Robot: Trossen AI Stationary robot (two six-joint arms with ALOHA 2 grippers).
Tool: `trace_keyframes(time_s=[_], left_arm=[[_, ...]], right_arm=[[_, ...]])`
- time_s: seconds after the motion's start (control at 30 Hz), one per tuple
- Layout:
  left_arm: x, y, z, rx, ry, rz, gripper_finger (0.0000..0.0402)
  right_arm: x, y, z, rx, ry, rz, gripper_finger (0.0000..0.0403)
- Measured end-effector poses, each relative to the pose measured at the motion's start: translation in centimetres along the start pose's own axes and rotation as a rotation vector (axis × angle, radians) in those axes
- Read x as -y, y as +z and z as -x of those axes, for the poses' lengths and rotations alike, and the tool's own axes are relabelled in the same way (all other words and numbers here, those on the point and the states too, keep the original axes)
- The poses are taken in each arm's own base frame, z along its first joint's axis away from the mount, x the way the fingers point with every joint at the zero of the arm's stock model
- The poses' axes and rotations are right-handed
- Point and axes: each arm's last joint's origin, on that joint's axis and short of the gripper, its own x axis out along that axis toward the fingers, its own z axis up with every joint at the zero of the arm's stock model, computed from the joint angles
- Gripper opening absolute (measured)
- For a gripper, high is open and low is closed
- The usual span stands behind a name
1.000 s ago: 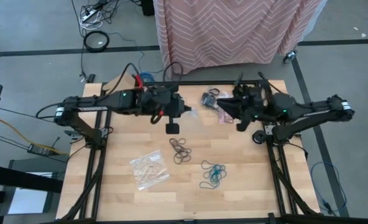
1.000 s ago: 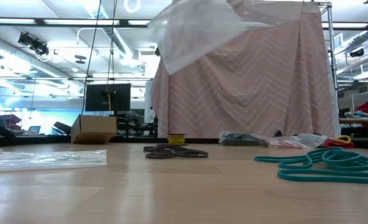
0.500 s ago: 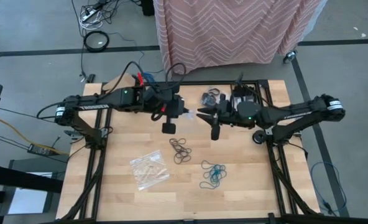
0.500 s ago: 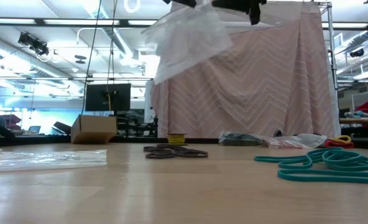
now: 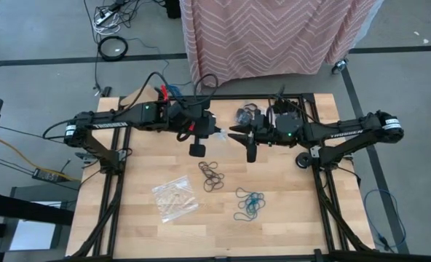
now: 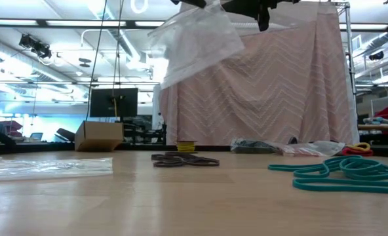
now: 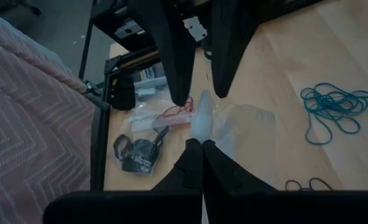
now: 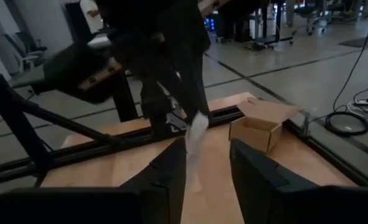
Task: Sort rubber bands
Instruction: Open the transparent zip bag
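The left gripper [image 7: 201,144] is pinched together on the rim of a clear crinkly plastic bag [image 6: 197,40], holding it up above the table's far middle. The right gripper [image 8: 207,152] faces it with its fingers apart, either side of the bag's edge, gripping nothing. Sorting looks partly done: thin black rubber bands [image 5: 212,175] and teal rubber bands [image 5: 249,204] lie in separate clumps on the wooden table [image 5: 288,218], with another clear flat bag [image 5: 175,197] nearby. Whether the hanging bag holds any bands is hard to make out.
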Motion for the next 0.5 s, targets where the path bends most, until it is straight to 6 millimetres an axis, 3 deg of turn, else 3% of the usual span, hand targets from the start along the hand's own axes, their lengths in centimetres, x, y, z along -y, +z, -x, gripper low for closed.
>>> trace_keyframes(time_s=[0.23,0.5], left_arm=[[0.07,0.06,0.0,0.013,-0.023,0.001,0.0001],[-0.06,0.43,0.03,0.053,-0.016,0.005,0.0001]], right_arm=[[0.21,0.06,-0.05,0.003,-0.004,-0.045,0.0103],[0.16,0.05,-0.05,-0.002,0.021,-0.045,0.0047]])
